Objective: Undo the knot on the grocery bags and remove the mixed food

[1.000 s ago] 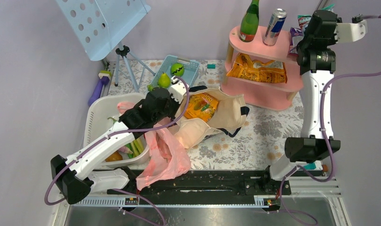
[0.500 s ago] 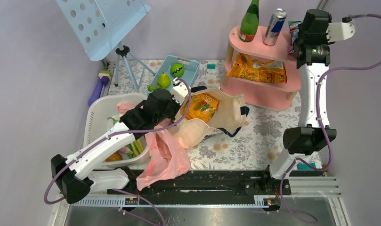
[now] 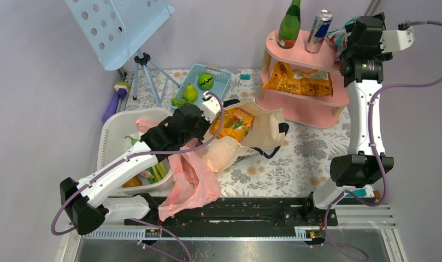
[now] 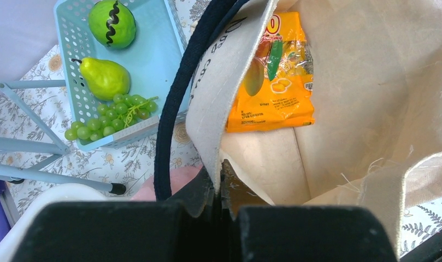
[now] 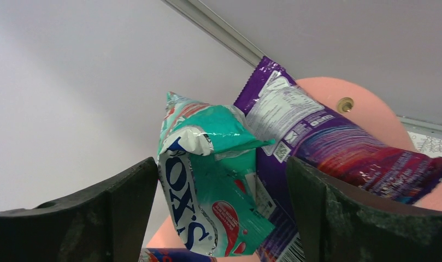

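The thin translucent pink plastic carrier bag [image 3: 192,183] is slumping beside the white plastic tub [image 3: 110,136]. The left gripper [image 4: 217,185] is pinching the rim of the beige canvas tote with black handles [image 4: 371,82], jaws clamped tight on the cloth, and an orange snack packet [image 4: 273,82] is lying inside the tote. The right gripper [image 5: 221,180] is hovering at the top tier of the pink shelf stand [image 3: 300,109], jaws spread wide either side of a teal-and-white snack packet [image 5: 207,164] that is leaning on a purple crisp packet [image 5: 328,147]

Snack packet [image 4: 270,82] inside tote [image 4: 371,82], pear [image 4: 104,77] in basket [image 4: 153,65] behind, shelf [image 3: 305,112] to right.
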